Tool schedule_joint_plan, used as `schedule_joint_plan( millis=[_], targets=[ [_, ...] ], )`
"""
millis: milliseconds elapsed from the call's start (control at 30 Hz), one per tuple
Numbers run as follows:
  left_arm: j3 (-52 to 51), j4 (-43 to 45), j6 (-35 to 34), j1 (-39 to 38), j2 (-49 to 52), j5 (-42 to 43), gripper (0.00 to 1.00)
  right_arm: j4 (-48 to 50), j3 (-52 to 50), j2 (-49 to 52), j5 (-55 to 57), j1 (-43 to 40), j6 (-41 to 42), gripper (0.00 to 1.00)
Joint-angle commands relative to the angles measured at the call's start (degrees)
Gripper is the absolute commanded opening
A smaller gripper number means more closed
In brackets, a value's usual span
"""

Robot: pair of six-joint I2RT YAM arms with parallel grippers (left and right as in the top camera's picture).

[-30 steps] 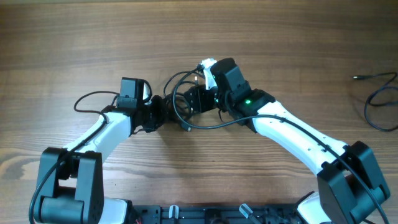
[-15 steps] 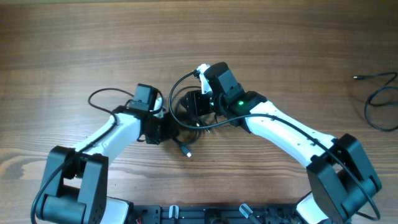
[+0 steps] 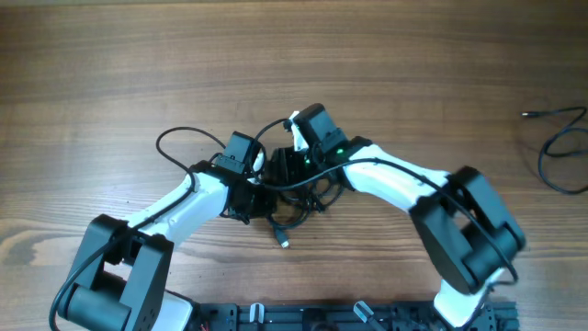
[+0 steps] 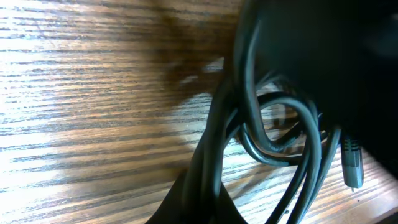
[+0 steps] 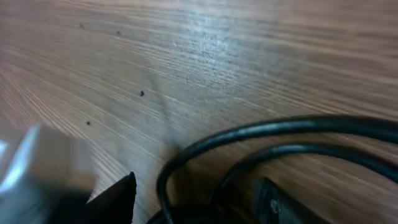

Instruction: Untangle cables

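The cables (image 3: 292, 198) are a small knotted bundle of thin black cords between my two grippers at the table's middle, with one plug end (image 3: 282, 241) trailing toward the front. My left gripper (image 3: 255, 198) is at the bundle's left side. In the left wrist view its jaws (image 4: 208, 208) are pinched on a cable strand, with loops (image 4: 280, 130) and a plug (image 4: 352, 168) beyond. My right gripper (image 3: 292, 170) is over the bundle's back edge. In the right wrist view its fingers (image 5: 199, 208) stand apart, with cable loops (image 5: 249, 140) lying between and beyond them.
Another thin black cable (image 3: 560, 152) lies loose at the table's far right edge. The left arm's own thicker wire (image 3: 179, 138) arcs out behind its wrist. The wooden table (image 3: 110, 74) stretches around both arms.
Both arms have moved toward the front middle. The left gripper has shifted right and the right gripper has lowered. The bundle has moved with them and its plug end has trailed nearer the front.
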Motion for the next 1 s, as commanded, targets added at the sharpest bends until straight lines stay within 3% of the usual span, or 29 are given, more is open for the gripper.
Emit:
schedule_joint_plan(
  millis=[0, 33, 67, 133, 167, 200, 367, 500, 567, 733, 867, 967],
  targets=[
    [-0.1, 0.2, -0.5, -0.1, 0.4, -1.8, 0.05, 4.1, 0.0, 5.2, -7.2, 0.4, 2.4, 0.63],
    [-0.1, 0.2, -0.5, -0.1, 0.4, -1.8, 0.04, 5.4, 0.0, 6.0, -7.2, 0.4, 2.7, 0.63],
    [-0.1, 0.2, -0.5, -0.1, 0.4, -1.8, 0.04, 6.6, 0.0, 6.5, -7.1, 0.4, 3.2, 0.53],
    [-0.1, 0.2, -0.5, -0.1, 0.4, -1.8, 0.04, 7.9, 0.0, 6.6, -7.0, 0.3, 3.2, 0.16],
    [-0.1, 0.2, -0.5, -0.1, 0.4, -1.8, 0.04, 8.1, 0.0, 6.5, -7.0, 0.0, 3.2, 0.07],
    [-0.1, 0.2, -0.5, -0.1, 0.4, -1.8, 0.04, 8.0, 0.0, 6.1, -7.0, -0.7, 3.2, 0.04],
    [-0.1, -0.3, -1.0, -0.1, 0.4, -1.9, 0.04, 2.1, 0.0, -3.2, -16.0, -9.6, -2.9, 0.04],
    [-0.1, -0.3, -1.3, -0.1, 0.4, -2.0, 0.04, -5.4, 0.0, -11.0, -16.0, -15.4, -6.0, 0.04],
    [-0.1, -0.5, -5.9, -0.1, 0.4, -5.6, 0.04, -9.4, 0.0, -13.7, -17.6, -19.6, -8.4, 0.04],
    [-0.1, -3.1, -15.0, -0.1, 0.4, -17.4, 0.04, -16.6, 0.0, -15.3, -27.1, -32.9, -11.9, 0.04],
    [-0.1, -3.2, -15.1, -0.1, 0.4, -17.7, 0.07, -21.9, 0.0, -15.3, -31.4, -46.7, -13.8, 0.04],
    [-0.1, -1.8, -15.1, -0.1, 0.4, -17.7, 0.08, -27.5, 0.0, -15.3, -30.0, -49.9, -19.3, 0.04]
  ],
)
